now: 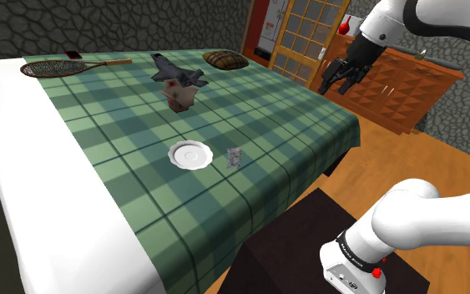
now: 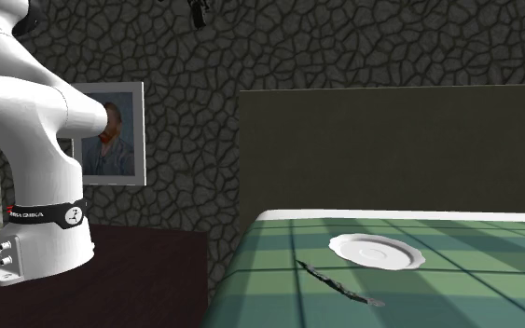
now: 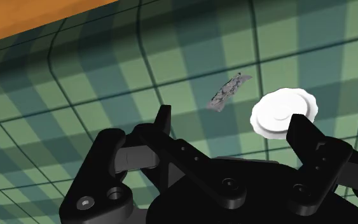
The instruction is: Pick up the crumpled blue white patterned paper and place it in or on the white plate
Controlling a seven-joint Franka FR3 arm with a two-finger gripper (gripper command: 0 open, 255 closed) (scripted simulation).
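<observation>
The crumpled blue-white patterned paper point(image 1: 234, 157) lies on the green plaid bed cover, just to the shoulder view's right of the white plate point(image 1: 189, 154). They lie close together but apart. My gripper point(image 1: 338, 83) hangs high in the air beyond the bed's corner, far from both, open and empty. In the wrist view, paper point(image 3: 229, 92) and plate point(image 3: 282, 113) lie well below my gripper point(image 3: 231, 127), whose fingers stand wide apart. The second exterior view shows the paper point(image 2: 341, 285) edge-on as a thin dark strip in front of the plate point(image 2: 375, 251).
Further up the bed lie a grey model plane point(image 1: 174, 73), a small reddish object point(image 1: 180, 98), a tennis racket point(image 1: 66, 67) and a plaid cushion point(image 1: 225, 59). An orange dresser point(image 1: 400, 88) stands behind the gripper. A dark stand point(image 1: 308, 242) carries the arm's base.
</observation>
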